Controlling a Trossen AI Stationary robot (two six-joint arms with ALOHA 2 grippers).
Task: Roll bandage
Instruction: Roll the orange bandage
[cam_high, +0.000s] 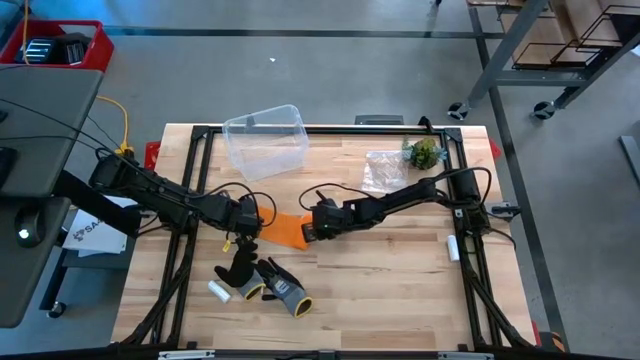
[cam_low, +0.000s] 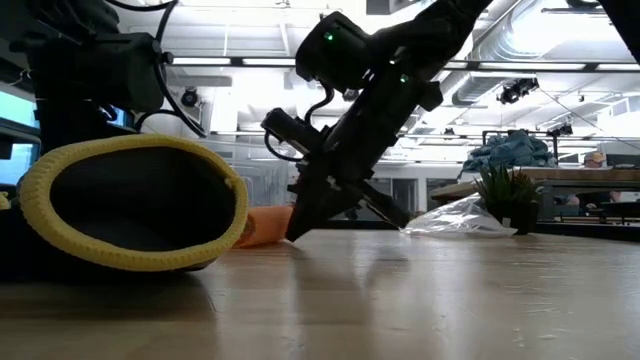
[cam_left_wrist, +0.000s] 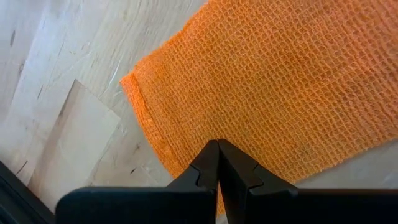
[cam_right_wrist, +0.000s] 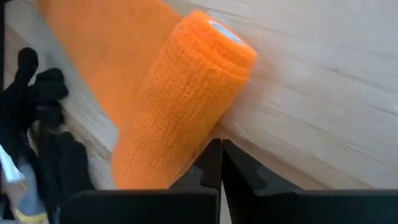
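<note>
- Left gripper (cam_left_wrist: 218, 149): fingers pressed tight together, tips meeting w/ no gap, nothing caught between them; tips are sitting over the flat end of the bandage (cam_left_wrist: 267, 93), close to its near edge. Whether tips are pressing on the fabric – can't tell.
- Right gripper (cam_right_wrist: 221, 149): fingers likewise fully closed, tip to tip, clamping nothing; tips are sitting right against the rolled end of the bandage, at the roll's lower side.
- Bandage, high view (cam_high: 285, 229): bright orange, lying on the table (cam_high: 400, 290) approx. mid-table, between the two grippers; left gripper (cam_high: 252, 217) is at its left end, right gripper (cam_high: 310, 231) at its right end.
- Bandage form: partly rolled – stubby roll at the right-gripper end, w/ flat open-weave strip running from it toward the left gripper. Strip is lying flat on the wood.
- Low view: right gripper (cam_low: 297, 228) is angling down steeply, tips at table level beside the orange bandage (cam_low: 262, 226).
- Gloves (cam_high: 270, 283): black-grey-yellow, lying near the bandage, toward the table's front edge; not touching it.
- Small white cylinder (cam_high: 219, 292): just left of the gloves, well apart from the bandage.
- Clear plastic bin (cam_high: 265, 141): behind the bandage, toward the table's back edge.
- Clear plastic bag (cam_high: 384, 170) and small green plant (cam_high: 424, 153): behind and right of the bandage, well apart.
</note>
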